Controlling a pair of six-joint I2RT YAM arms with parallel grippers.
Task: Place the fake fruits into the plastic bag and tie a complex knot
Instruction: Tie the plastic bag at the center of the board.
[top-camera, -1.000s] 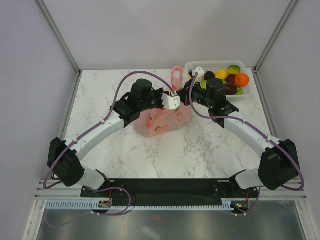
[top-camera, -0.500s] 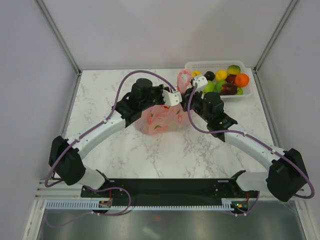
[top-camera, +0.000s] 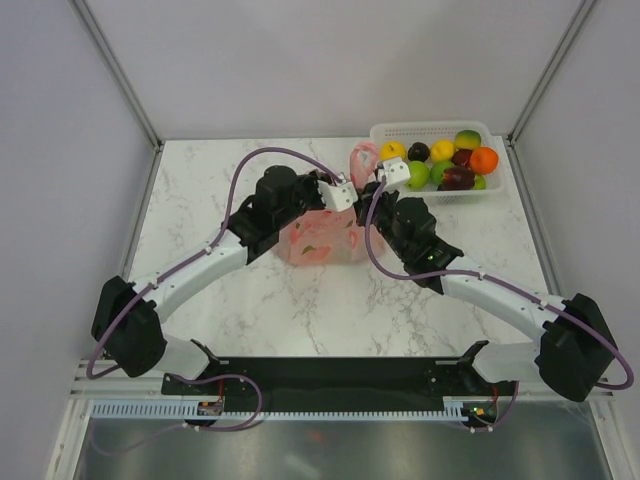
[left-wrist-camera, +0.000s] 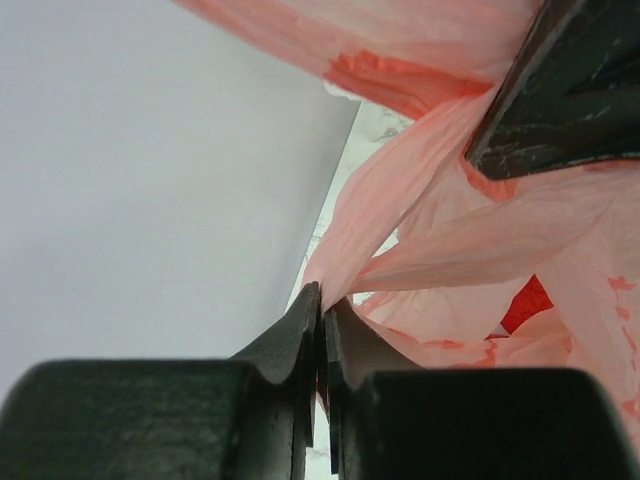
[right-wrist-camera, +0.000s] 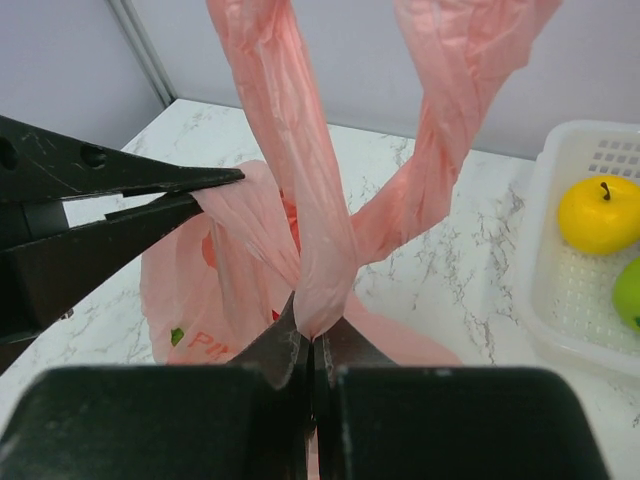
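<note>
Left gripper (left-wrist-camera: 322, 297) and right gripper (right-wrist-camera: 312, 335) each pinch a twisted handle (right-wrist-camera: 290, 150) of the pink plastic bag (top-camera: 325, 238).

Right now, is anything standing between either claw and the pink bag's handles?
Nothing visible does. The left claw is shut on a twisted strip of the plastic bag, and the right claw is shut on a handle, plastic pinched directly between the tips.

I see a translucent pink plastic bag (top-camera: 320, 240) with red print, my bench (top-camera: 200, 190) white veined grey, a white lattice basket (top-camera: 430, 127), fake fruits (top-camera: 442, 150) in yellow, green, orange and dark purple, my left tool (left-wrist-camera: 321, 305) and right tool (right-wrist-camera: 311, 335) black
</note>
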